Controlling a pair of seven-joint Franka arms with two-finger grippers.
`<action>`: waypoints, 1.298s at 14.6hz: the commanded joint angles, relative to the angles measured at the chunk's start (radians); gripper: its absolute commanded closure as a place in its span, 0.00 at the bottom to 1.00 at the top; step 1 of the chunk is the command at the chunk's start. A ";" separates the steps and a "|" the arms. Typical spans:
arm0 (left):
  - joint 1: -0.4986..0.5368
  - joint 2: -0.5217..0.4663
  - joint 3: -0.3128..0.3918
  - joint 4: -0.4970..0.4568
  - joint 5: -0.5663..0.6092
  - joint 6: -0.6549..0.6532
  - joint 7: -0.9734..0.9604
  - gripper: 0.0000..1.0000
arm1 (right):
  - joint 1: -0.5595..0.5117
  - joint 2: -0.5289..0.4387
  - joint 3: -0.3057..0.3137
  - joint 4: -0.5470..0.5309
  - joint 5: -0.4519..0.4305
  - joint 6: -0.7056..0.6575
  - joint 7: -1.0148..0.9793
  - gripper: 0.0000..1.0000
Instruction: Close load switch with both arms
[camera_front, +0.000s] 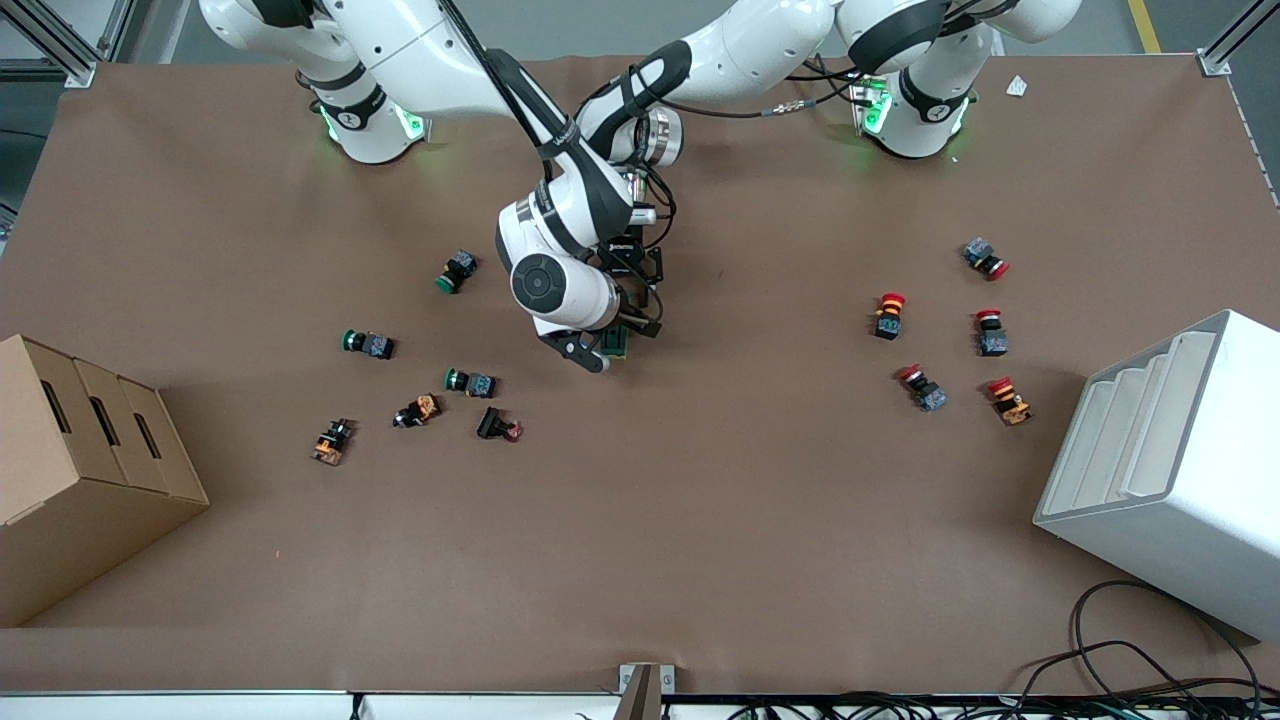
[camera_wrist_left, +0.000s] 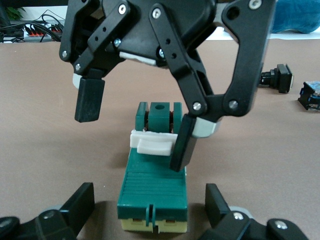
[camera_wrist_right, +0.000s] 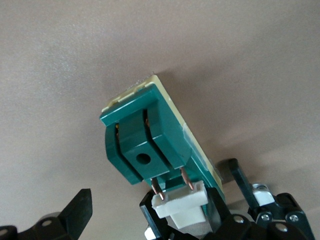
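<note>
The front view looks steeply down from high across the brown paper-covered table (camera_front: 700, 520), facing both arm bases along its top. Each wrist view sits low and very close, and both share the dark-green rectangular load switch with its white lever (camera_wrist_left: 154, 195) (camera_wrist_right: 150, 145) (camera_front: 617, 342), seen from differing ends

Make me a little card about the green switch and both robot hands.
load switch: dark green, lying on the table
lever: white, on top of the switch
left gripper: open, straddling the switch
right gripper: open, one finger against the lever
switch closed: cannot tell
</note>
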 joint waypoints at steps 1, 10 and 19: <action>-0.006 0.027 0.008 0.002 0.013 0.000 -0.031 0.02 | 0.002 -0.027 -0.011 0.008 0.030 0.013 0.007 0.00; -0.006 0.027 0.019 0.004 0.015 0.000 -0.035 0.02 | -0.040 0.005 -0.013 0.121 0.031 0.014 0.008 0.00; -0.006 0.028 0.028 0.005 0.015 0.000 -0.034 0.02 | -0.044 0.033 -0.015 0.147 0.019 0.017 -0.010 0.00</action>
